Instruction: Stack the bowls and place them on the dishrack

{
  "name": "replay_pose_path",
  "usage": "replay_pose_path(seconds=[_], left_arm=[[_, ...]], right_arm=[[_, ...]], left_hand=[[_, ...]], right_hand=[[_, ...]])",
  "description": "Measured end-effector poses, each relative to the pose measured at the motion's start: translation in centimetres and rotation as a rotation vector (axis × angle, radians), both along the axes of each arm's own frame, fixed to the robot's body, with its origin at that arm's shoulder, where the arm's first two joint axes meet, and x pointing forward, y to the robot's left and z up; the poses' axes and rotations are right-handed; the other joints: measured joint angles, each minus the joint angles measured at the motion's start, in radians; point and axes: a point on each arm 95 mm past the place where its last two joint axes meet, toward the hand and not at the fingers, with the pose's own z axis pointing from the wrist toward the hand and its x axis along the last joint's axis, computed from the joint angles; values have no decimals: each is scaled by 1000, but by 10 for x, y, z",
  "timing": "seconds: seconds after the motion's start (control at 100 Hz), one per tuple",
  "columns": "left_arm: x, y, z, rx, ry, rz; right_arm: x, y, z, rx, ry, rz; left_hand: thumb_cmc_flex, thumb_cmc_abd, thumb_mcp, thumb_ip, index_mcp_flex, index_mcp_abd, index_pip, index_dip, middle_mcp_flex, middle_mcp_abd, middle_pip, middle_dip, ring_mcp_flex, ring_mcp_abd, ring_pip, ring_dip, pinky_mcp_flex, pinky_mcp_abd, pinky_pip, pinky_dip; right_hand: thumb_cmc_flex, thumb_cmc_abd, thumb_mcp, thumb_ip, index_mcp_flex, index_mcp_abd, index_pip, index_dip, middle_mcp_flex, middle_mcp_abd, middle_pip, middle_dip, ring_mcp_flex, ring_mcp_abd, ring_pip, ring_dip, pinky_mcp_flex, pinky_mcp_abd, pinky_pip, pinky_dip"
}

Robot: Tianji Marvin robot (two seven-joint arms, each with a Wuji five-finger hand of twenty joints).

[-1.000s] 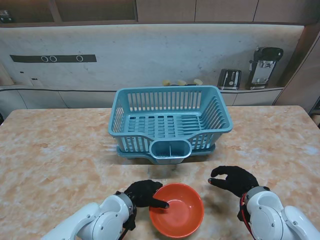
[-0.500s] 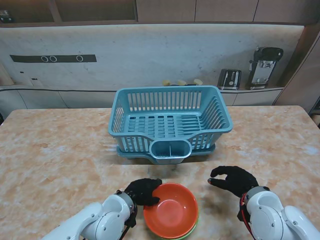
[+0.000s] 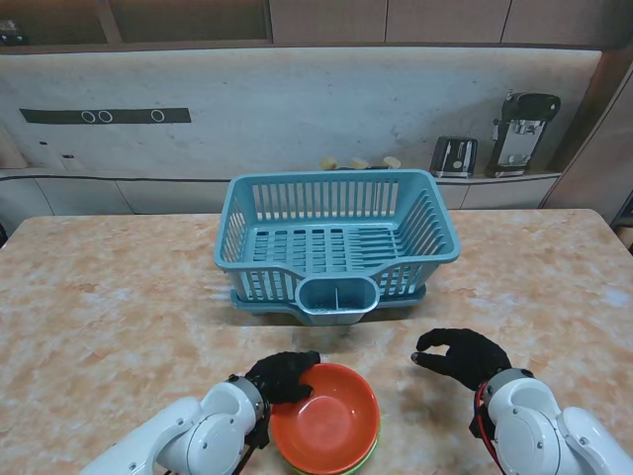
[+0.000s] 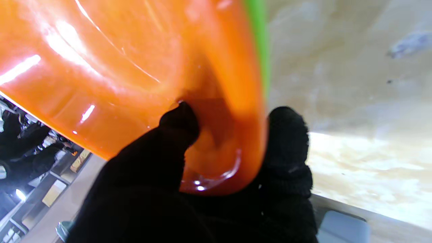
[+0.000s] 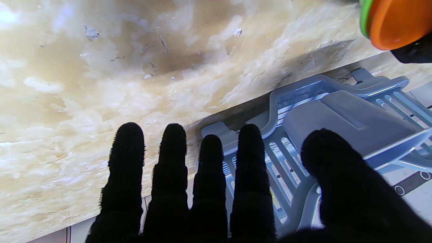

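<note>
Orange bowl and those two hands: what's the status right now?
Left hand shut on orange bowl, nested in green bowl. Right hand open, holding nothing. Dishrack holds no bowls, path looks clear.

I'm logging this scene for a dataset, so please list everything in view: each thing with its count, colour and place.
orange bowl: one, orange, near table edge, nested in the green one
green bowl: one, green, only its rim shows under the orange
dishrack: one, blue, mid-table, holding no bowls
table: one, beige marble
toaster: one, silver, back counter
coffee machine: one, black and silver, back counter
left hand: black glove, gripping orange bowl's rim
right hand: black glove, open, right of the bowls
</note>
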Motion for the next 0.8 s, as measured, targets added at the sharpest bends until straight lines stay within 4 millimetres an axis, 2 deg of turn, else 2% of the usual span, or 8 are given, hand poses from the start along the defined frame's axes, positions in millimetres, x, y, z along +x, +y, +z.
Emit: replay_pose_path(seconds=[0.13,0.28,0.46,0.56,0.8], left_arm=[[0,7,2,-36,-42,58],[-5,12,10,-68,-75,97],[-14,16,29,-99,-115,147],[-19,20,38,-125,-139,177],[-38,29,67,-180,-195,237]], right_arm=[[0,0,0,-2,0,0],[0,-3,0,-20,-12,-5],[-2,-8,1,-39,-39,-27],[-4,-10,1,-52,-49,-37],[-7,-15,2,-78,-81,-59]], left_hand=[[11,9,-8,0,0,-8,0,13,-13,9,14,4,11,-9,13,59,40,-13,26,-5],[11,9,-11,0,17,-18,0,15,-13,15,20,4,25,-9,14,75,65,-14,34,-19],[11,7,-45,0,21,-29,1,16,-14,41,20,5,49,-9,16,93,86,-15,49,-30],[10,-5,-60,0,28,-39,10,16,-15,70,13,5,51,-9,30,115,89,-15,56,-32],[10,-5,-61,0,28,-41,10,37,-15,71,12,5,61,-9,41,119,99,-15,70,-40]], right_hand=[[0,0,0,0,1,-8,1,0,0,-1,0,0,0,0,0,0,0,0,0,0],[0,0,0,0,11,-10,6,0,1,-1,0,0,0,0,0,0,0,0,0,0],[0,0,0,0,12,-16,9,0,11,-8,-1,0,1,0,0,0,0,0,0,0],[0,0,0,0,21,-24,15,0,20,-16,-1,0,2,0,0,0,0,0,0,0],[0,0,0,0,26,-37,16,8,21,-21,-1,0,2,0,0,0,0,0,0,0]])
